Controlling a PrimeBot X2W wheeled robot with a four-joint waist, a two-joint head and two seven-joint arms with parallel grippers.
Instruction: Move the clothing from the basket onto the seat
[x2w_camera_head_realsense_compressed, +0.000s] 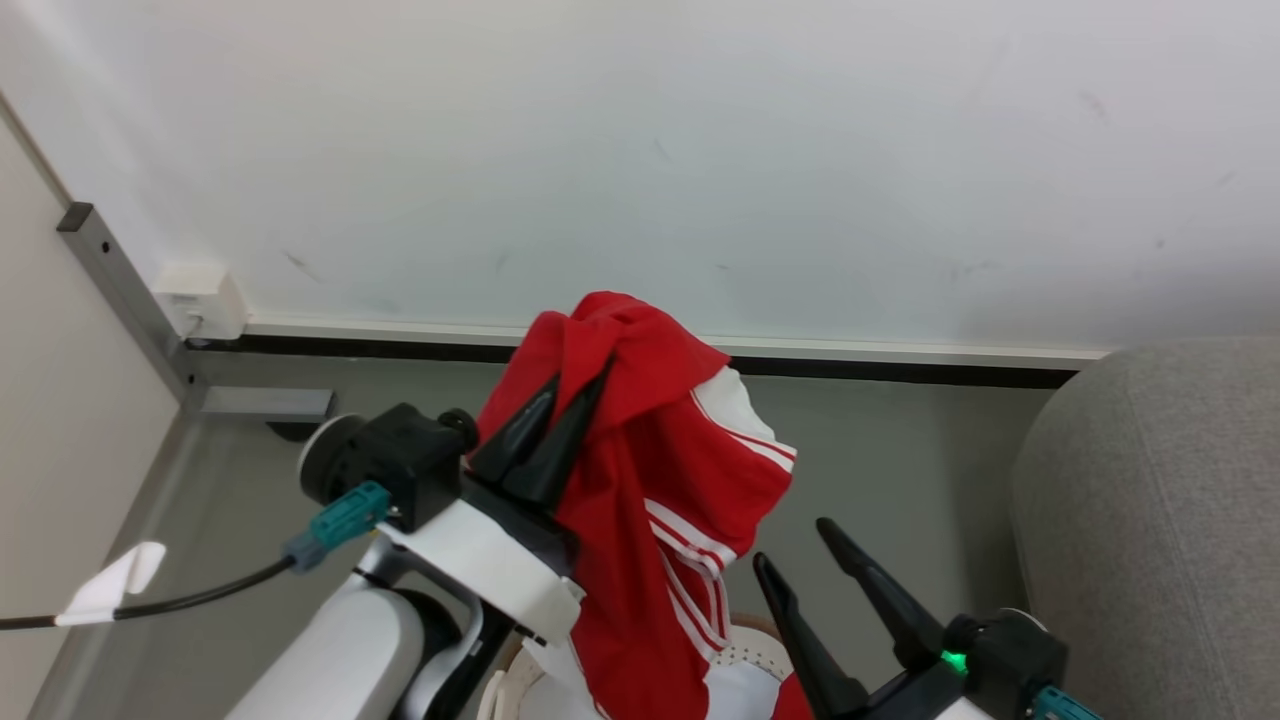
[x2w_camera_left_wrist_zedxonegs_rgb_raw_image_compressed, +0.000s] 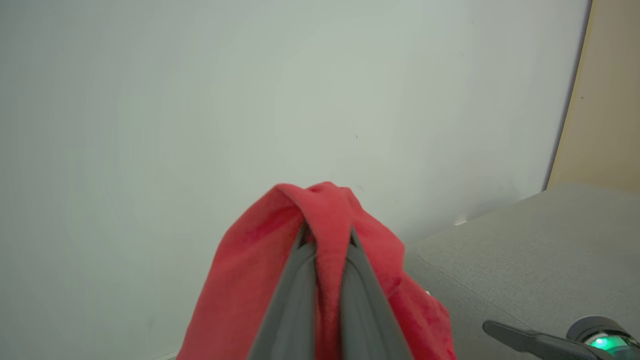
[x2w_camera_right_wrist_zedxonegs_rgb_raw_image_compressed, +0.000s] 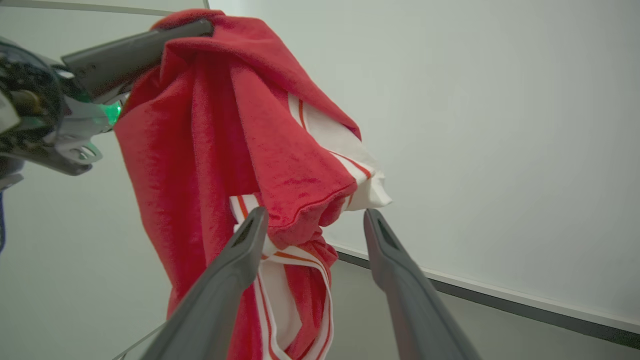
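Lowest in the head view is the white basket (x2w_camera_head_realsense_compressed: 752, 655), with small holes and a tan rim, cut off by the picture's edge. Just above it is the right gripper (x2w_camera_head_realsense_compressed: 792, 542). It holds nothing, and its two dark fingers are spread apart. The hanging cloth is close to its left finger, but I cannot tell if they touch. The left gripper (x2w_camera_head_realsense_compressed: 578, 375) is higher up. Its fingers are pressed together on a fold of the red garment (x2w_camera_head_realsense_compressed: 660, 480). The garment hangs from them down to the basket and shows white stripes and a white panel. On the right stands the grey sofa (x2w_camera_head_realsense_compressed: 1150, 520), apart from the garment. Behind are the grey floor (x2w_camera_head_realsense_compressed: 900, 450) and the pale wall (x2w_camera_head_realsense_compressed: 700, 150).
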